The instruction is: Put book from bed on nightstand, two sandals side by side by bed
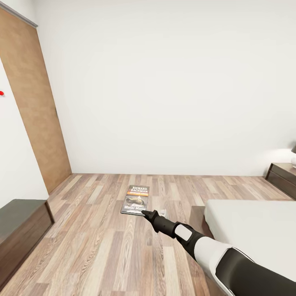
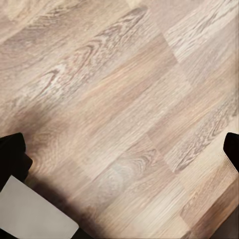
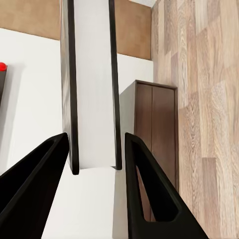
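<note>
My right arm reaches forward over the floor, and its gripper (image 1: pixel 144 212) is shut on the book (image 1: pixel 137 200), a thin paperback with "RICHARD BACHMAN" on a dark cover. The book hangs in the air above the planks, left of the bed (image 1: pixel 255 230). In the right wrist view the book's white page edge (image 3: pixel 92 84) stands between the two black fingers (image 3: pixel 40 179), gripped near its lower end. My left gripper (image 2: pixel 122 154) is open and points down at bare floor, its fingertips (image 2: pixel 12 154) far apart. A nightstand (image 1: pixel 283 176) stands at the far right by the wall. The sandals are out of view.
A low dark cabinet (image 1: pixel 20 226) sits at the near left, also seen as a cabinet (image 3: pixel 154 139) in the right wrist view. A brown wooden door (image 1: pixel 33 107) is in the left wall. Wood-plank floor (image 1: pixel 94 230) lies between cabinet and bed. A white wall is ahead.
</note>
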{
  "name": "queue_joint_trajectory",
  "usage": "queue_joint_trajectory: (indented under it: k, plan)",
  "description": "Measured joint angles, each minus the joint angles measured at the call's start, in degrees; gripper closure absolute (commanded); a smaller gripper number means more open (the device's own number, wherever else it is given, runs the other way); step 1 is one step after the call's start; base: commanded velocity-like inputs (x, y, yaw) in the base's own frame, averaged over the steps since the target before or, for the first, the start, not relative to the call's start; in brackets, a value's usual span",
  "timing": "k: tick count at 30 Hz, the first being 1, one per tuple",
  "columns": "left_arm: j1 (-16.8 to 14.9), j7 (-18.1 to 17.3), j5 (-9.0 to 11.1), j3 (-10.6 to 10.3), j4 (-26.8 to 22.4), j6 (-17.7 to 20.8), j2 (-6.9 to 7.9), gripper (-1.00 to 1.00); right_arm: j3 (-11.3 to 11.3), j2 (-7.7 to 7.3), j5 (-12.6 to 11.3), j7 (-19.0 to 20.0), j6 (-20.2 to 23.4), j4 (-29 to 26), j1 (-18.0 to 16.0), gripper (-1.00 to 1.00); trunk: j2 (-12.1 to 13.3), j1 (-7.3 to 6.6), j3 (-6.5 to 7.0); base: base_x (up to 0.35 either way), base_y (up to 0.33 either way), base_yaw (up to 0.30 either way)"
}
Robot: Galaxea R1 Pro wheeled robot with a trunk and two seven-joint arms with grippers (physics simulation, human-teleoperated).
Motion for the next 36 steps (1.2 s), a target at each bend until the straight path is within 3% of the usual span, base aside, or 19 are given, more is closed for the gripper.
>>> queue_joint_trajectory:
  k: [36]
  plan:
    - [0.0, 0.0, 0.0, 0.0, 0.0, 0.0, 0.12, -1.0, 0.0, 0.0, -0.1, -0.3, 0.1, -0.1, 0.0, 1.0, 0.0, 0.0, 0.0, 0.252, 0.0, 0.0]
